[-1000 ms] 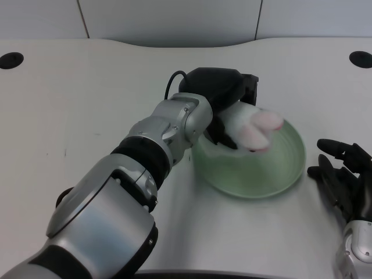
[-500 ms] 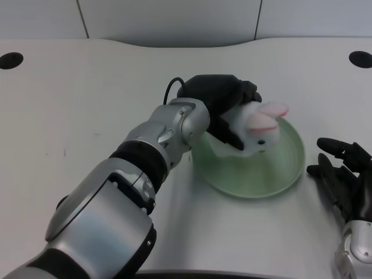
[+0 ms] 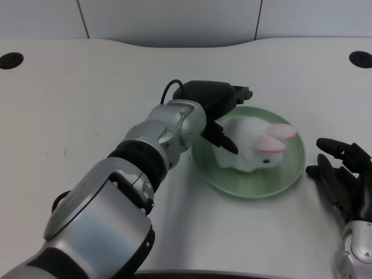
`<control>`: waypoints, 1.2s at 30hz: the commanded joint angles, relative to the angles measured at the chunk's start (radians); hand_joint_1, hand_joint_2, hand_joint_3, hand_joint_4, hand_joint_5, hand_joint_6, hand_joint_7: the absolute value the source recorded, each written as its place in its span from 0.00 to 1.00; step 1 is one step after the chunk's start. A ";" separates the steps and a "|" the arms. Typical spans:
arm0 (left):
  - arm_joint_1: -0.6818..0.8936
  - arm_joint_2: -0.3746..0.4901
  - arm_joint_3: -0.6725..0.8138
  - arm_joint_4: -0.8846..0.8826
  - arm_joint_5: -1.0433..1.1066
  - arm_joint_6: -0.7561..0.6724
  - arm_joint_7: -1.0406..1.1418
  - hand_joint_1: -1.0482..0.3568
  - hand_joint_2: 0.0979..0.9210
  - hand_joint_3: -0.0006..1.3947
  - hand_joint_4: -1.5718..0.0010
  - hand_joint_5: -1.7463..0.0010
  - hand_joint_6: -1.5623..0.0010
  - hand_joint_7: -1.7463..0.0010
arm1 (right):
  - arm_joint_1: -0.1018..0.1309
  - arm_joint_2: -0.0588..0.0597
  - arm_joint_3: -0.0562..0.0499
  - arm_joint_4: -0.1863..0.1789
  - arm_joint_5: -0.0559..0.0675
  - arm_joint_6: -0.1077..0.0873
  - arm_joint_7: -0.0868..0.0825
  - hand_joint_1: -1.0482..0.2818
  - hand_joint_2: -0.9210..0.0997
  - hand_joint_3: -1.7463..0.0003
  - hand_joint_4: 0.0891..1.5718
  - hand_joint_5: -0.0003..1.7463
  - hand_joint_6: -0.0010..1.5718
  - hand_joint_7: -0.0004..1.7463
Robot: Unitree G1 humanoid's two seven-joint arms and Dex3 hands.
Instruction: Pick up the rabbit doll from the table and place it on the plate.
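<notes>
Head view. Rabbit (image 3: 251, 147) lying on green plate (image 3: 289, 177), pink ears toward plate's right rim. Plate near table's (image 3: 70, 104) right edge. Left hand (image 3: 217, 103) at plate's left rim, fingers spread and holding nothing; one finger (image 3: 222, 139) just beside rabbit, contact unclear. No legible writing or labels anywhere.

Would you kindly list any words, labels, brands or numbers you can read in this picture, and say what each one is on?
None: no readable text appears on the rabbit doll, the plate, the left hand or the table.
</notes>
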 commanded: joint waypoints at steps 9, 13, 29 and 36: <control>-0.048 0.082 0.069 -0.019 -0.059 -0.010 -0.056 0.18 0.96 0.00 0.98 1.00 0.90 1.00 | -0.009 -0.022 0.003 -0.001 -0.004 0.015 -0.021 0.65 0.00 0.85 0.48 0.47 0.49 0.36; -0.037 0.134 0.150 -0.046 -0.139 -0.056 -0.092 0.18 0.95 0.00 0.96 0.94 0.88 0.98 | -0.015 -0.027 0.009 0.001 -0.012 0.022 -0.032 0.64 0.00 0.85 0.47 0.47 0.49 0.36; 0.266 0.315 0.401 -0.176 -0.405 -0.401 -0.091 0.25 1.00 0.26 1.00 0.30 0.97 0.53 | -0.033 -0.027 0.016 0.003 -0.019 0.053 -0.049 0.65 0.00 0.85 0.49 0.48 0.49 0.37; 0.553 0.323 0.615 -0.439 -0.717 -0.331 -0.252 0.28 1.00 0.29 0.96 0.21 0.89 0.57 | -0.030 -0.022 0.023 -0.007 -0.018 0.054 -0.055 0.65 0.00 0.85 0.48 0.49 0.48 0.38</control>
